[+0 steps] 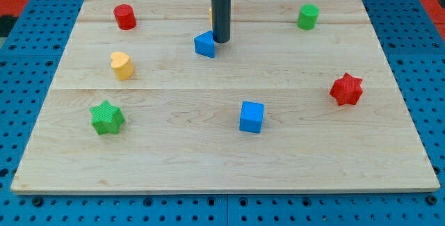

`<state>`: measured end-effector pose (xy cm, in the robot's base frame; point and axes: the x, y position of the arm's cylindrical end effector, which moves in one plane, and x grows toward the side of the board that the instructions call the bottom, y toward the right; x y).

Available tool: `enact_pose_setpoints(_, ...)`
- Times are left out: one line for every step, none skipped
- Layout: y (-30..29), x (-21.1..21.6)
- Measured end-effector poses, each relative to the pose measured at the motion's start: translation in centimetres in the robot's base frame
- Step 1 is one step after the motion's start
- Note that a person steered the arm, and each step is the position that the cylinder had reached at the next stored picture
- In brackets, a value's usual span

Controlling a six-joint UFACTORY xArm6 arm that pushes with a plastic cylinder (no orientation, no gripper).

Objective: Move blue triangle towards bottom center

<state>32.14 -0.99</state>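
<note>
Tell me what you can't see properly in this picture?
- Something yellow-orange peeks out behind the rod in the camera view; the rod hides its shape.
- My tip sits right beside the blue triangle, on its right; whether they touch cannot be told.
- The arm above the rod is cut off by the view's top edge.

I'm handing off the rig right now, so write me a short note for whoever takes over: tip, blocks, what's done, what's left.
My tip: down on the wooden board, close against the upper right side of the small blue triangle block.
Blue triangle block: in the upper middle of the board, far from the bottom centre.
Nearby: blue cube sits lower, slightly to the view's right of a straight path down.
Done: tip placed beside the triangle, on its right.
Left: push it toward the view's bottom centre, passing the cube.
</note>
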Motion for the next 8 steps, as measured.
enact_pose_setpoints(-3.2,0.4)
enact_pose_setpoints(-5.5,1.2)
enact_pose_setpoints(-8.4,2.0)
enact_pose_setpoints(-10.4,2.9)
enact_pose_setpoints(-10.1,6.3)
enact_pose_setpoints(-8.8,8.9)
enact_pose_setpoints(-7.9,12.0)
enact_pose_setpoints(-6.0,14.6)
